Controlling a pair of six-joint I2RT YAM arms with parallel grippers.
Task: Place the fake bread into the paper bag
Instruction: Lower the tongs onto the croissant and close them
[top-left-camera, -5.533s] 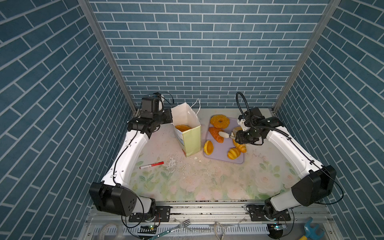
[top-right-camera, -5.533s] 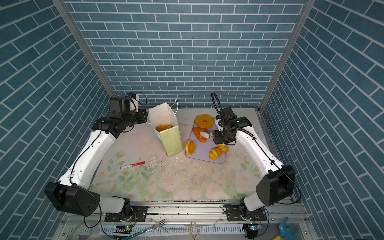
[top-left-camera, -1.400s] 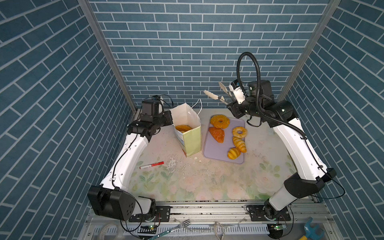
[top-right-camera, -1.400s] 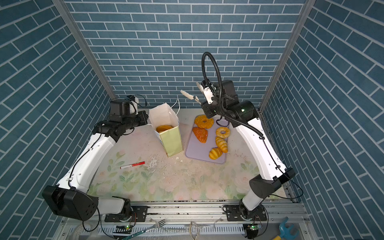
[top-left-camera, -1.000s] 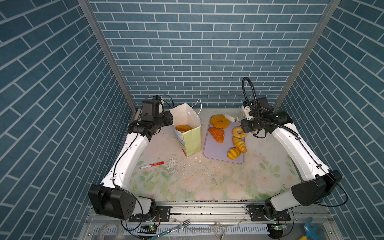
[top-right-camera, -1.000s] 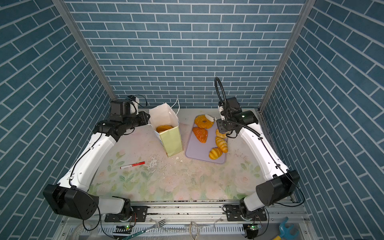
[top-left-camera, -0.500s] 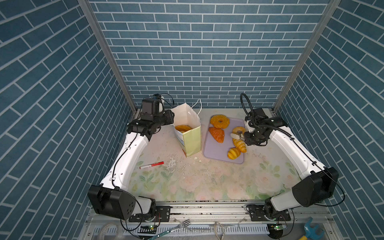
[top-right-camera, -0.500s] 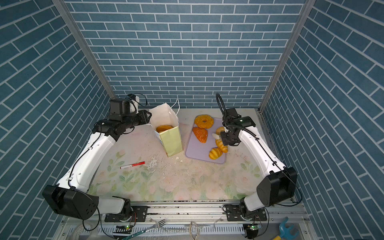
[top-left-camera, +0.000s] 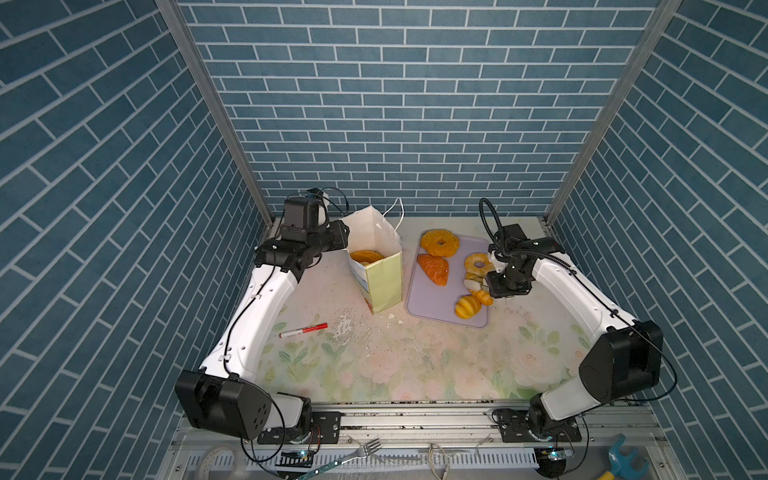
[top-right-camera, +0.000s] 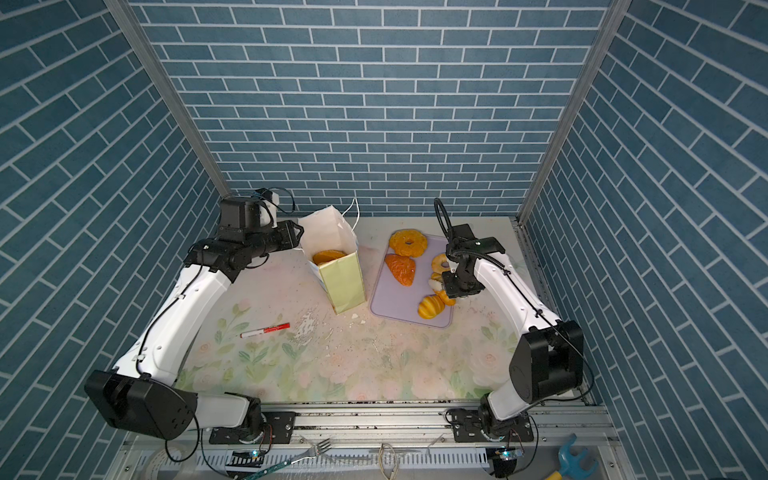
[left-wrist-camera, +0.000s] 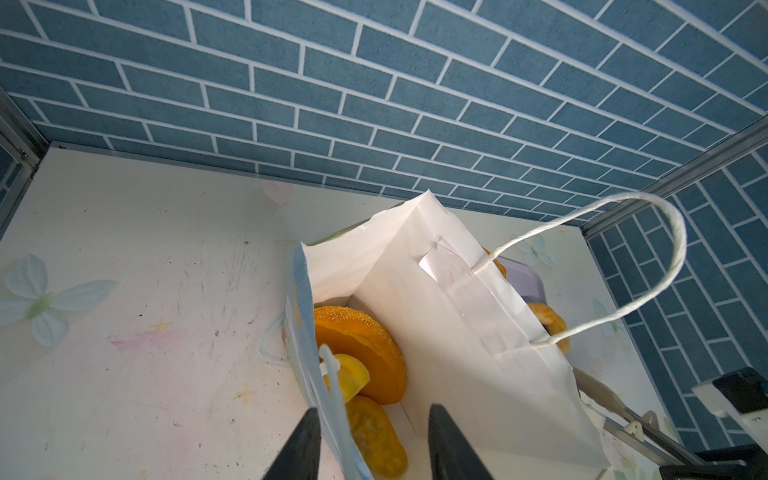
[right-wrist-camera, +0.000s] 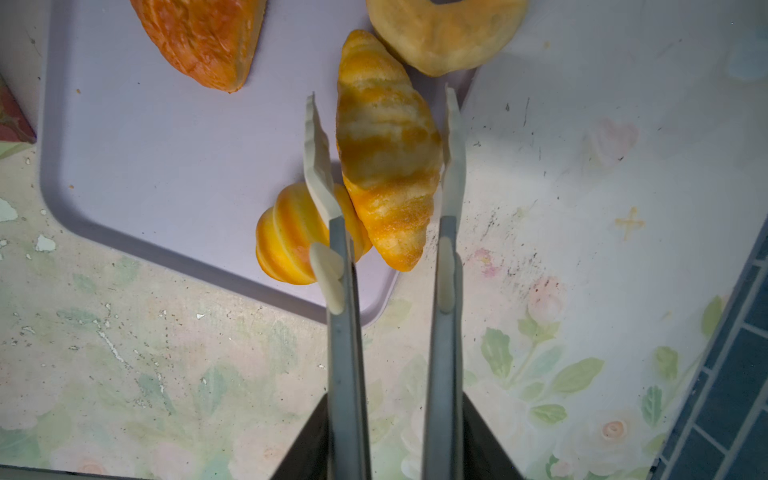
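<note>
Right gripper (right-wrist-camera: 381, 94): jaws bracket striped croissant (right-wrist-camera: 386, 166) at lilac tray (right-wrist-camera: 166, 145) edge; grip uncertain. Left gripper (left-wrist-camera: 372, 409): jaws apart, straddling wall of paper bag (left-wrist-camera: 457, 332), just beside tray, pastries (left-wrist-camera: 361, 345) inside.

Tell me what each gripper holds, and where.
Right gripper: fingers flank the croissant's middle; a firm grip cannot be told. Left gripper: open astride the paper bag's wall, holding nothing.
</note>
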